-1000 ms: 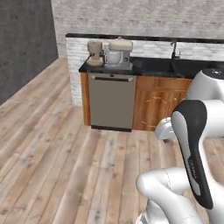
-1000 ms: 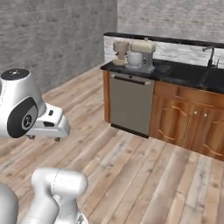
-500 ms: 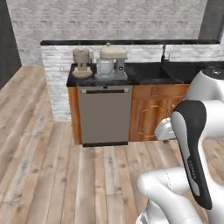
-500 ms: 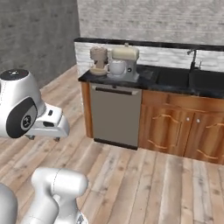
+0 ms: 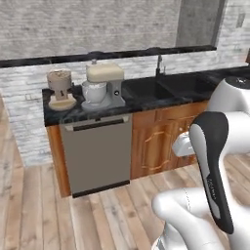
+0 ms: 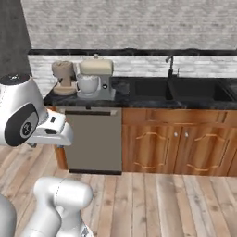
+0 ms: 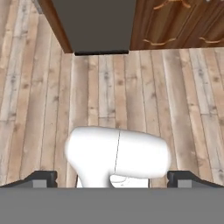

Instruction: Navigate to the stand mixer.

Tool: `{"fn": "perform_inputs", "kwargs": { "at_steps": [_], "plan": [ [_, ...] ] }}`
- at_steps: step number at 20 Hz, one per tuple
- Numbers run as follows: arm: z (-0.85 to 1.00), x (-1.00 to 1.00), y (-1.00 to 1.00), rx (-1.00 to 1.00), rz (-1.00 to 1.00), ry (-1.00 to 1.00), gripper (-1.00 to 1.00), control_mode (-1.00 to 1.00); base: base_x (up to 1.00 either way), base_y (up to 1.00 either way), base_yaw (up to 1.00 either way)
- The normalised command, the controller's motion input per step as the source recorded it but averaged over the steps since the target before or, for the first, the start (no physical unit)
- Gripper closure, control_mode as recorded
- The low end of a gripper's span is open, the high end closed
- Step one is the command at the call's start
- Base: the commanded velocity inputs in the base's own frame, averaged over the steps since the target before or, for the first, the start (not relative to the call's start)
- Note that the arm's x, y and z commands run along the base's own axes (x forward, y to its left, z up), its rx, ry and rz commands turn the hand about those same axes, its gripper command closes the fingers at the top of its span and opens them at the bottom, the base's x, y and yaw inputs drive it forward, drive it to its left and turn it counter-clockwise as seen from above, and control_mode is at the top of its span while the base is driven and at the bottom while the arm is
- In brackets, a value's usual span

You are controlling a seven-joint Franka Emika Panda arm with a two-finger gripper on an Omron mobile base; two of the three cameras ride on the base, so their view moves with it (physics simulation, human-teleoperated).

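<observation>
Stand mixer [image 5: 103, 86] is sitting on the dark surface [image 5: 146, 95] above the dishwasher [image 5: 97, 154], well ahead of my fingers [image 7: 46, 178]. I'm holding them wide apart, gripping nothing, pointing at the wood floor [image 7: 109, 96].

A home kitchen. A black countertop [image 6: 139, 95] runs along a grey brick wall [image 6: 139, 25], with a sink [image 6: 185, 90] and faucet [image 6: 170, 65] set into it. Below sit wooden cabinets [image 6: 176, 143] and a grey dishwasher [image 6: 95, 139]. A mixer [image 5: 103, 85] and coffee machine [image 5: 60, 90] stand on top (side by side), over a plank floor [image 7: 109, 87].
</observation>
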Motion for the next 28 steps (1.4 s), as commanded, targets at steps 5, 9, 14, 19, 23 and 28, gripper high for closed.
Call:
{"fn": "perform_inputs", "kwargs": {
  "at_steps": [5,9,14,19,23,28],
  "plan": [
    [0.0,0.0,0.0,0.0,0.0,0.0,-1.0,1.0,1.0,0.0,-0.06],
    [0.0,0.0,0.0,0.0,0.0,0.0,-1.0,1.0,1.0,-0.02,0.0],
    [0.0,0.0,0.0,0.0,0.0,0.0,-1.0,1.0,1.0,-0.03,0.03],
    [0.0,0.0,0.0,0.0,0.0,0.0,-1.0,1.0,0.99,0.0,0.07],
    [0.0,0.0,0.0,0.0,0.0,0.0,-1.0,1.0,0.76,0.0,0.15],
    [0.0,0.0,0.0,0.0,0.0,0.0,-1.0,1.0,0.53,0.0,0.14]
  ]
}}
